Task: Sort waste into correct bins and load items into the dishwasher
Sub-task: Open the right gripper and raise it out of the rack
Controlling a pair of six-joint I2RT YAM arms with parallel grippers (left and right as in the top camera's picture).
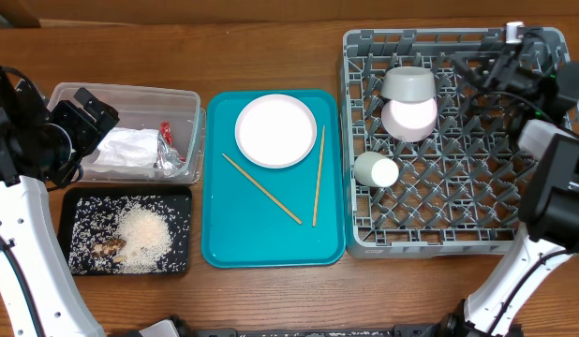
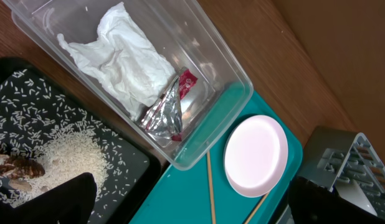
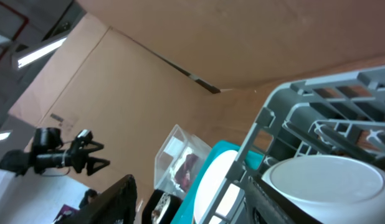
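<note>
The left hand (image 1: 95,110) hovers over the near-left end of the clear tub (image 1: 191,112), fingers spread wide and empty. Inside the tub lie the crumpled napkin (image 1: 126,150) and, just beside it, the foil wrapper (image 1: 166,145). The black tray (image 1: 79,201) next to the tub holds the rice (image 1: 144,234) and brown scraps (image 1: 111,248). On the teal tray (image 1: 224,234) in the middle of the table (image 1: 271,56) rest the white plate (image 1: 275,131) and two chopsticks (image 1: 261,189). The dish rack (image 1: 439,234) carries the grey bowl (image 1: 408,84) touching the pinkish-white bowl (image 1: 409,119), with the cup (image 1: 376,170) lying nearby. The right hand (image 1: 496,67) hangs over the rack's far right part, fingers parted, gripping nothing.
</note>
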